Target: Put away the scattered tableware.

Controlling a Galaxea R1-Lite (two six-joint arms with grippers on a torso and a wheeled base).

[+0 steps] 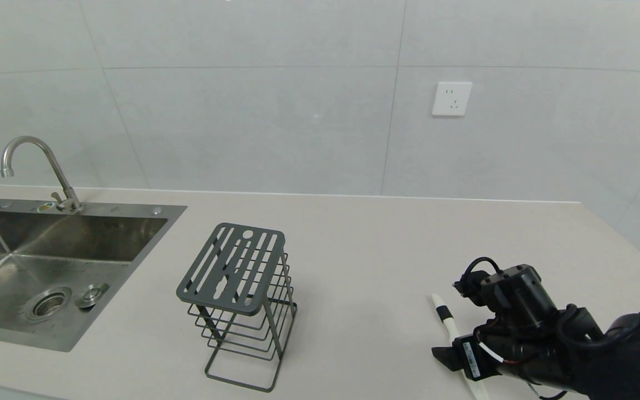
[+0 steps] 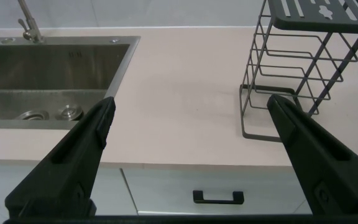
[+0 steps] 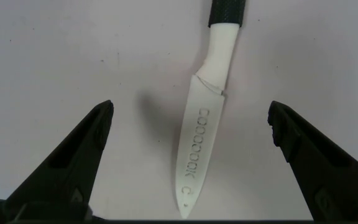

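Hovering right gripper [image 1: 467, 355]: head view, over the white knife [image 1: 445, 318] on the counter [image 1: 364, 250], right side; by far the nearer arm.
Knife axis: handle toward the wall, blade toward the robot; rack [image 1: 236, 294] well to its left.
Left wrist view: left gripper [image 2: 191, 102] spread, holding nothing.
Right wrist view: knife [image 3: 201, 143] lies between the spread fingers [image 3: 73, 155], its length square to their closing line.

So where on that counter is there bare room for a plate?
Between the rack and the knife is a wide bare stretch, and more behind them up to the wall. Crowded front right, where the right hand hangs over the knife.
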